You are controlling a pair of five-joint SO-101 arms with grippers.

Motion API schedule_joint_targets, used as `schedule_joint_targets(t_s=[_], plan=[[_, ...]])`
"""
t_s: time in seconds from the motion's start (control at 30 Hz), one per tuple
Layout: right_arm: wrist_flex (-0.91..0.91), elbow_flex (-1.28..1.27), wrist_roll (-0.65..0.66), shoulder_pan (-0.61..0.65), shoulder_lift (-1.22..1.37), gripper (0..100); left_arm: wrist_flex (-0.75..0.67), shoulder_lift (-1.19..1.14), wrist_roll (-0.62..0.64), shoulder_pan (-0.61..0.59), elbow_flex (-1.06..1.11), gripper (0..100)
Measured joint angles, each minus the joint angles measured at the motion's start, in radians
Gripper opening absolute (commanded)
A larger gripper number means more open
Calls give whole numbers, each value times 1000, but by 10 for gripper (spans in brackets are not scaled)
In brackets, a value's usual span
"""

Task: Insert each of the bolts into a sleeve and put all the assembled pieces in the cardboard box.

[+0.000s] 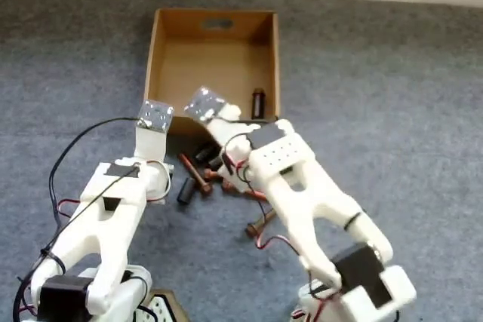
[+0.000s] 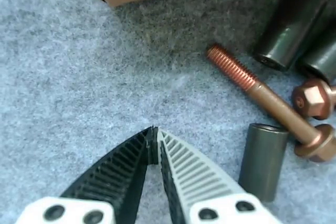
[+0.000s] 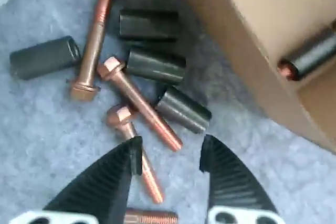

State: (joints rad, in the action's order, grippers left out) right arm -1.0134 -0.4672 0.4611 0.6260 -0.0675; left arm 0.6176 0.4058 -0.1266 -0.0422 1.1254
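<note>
grey carpet [image 1: 392, 111] covers the table. loose bolts [image 3: 139, 103] and sleeves [image 3: 156, 65] lie in a jumbled cluster on it, just in front of the cardboard box [image 1: 155, 73] and between the two arms. right wrist view: three copper bolts lie under the fingers, a fourth is cut off at the frame edge, and there are four dark sleeves, none with a bolt inside. one sleeve lies apart beside a bolt's head, the other three close to the box wall. one assembled piece [image 3: 310, 53], a sleeve with a copper bolt end poking out, lies inside the box against its wall, on the box's right side in the high view. left gripper [image 2: 154, 140] jaws are closed tip to tip, holding nothing, over bare carpet beside a bolt and a sleeve, with the box corner near. right gripper [image 3: 170, 153] jaws are open and empty above the bolts, with one bolt's end showing in the gap. high view: both grippers sit at the box's front edge, white arms [image 1: 309, 194] extending from the near side with wires [image 1: 75, 148] along them.
</note>
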Motion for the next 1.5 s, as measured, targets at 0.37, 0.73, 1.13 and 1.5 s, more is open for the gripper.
schedule_joint_targets(t_s=[0.37,0.73,1.13,1.5], plan=[[9,103,48,0,163,236,0,0,0,0,0,11],[8,133,143,0,166,235,0,0,2,-2,0,11],[8,135,245,0,184,235,0,0,0,-2,0,11],[18,166,255,-17,264,113,0,-3,2,-5,2,11]])
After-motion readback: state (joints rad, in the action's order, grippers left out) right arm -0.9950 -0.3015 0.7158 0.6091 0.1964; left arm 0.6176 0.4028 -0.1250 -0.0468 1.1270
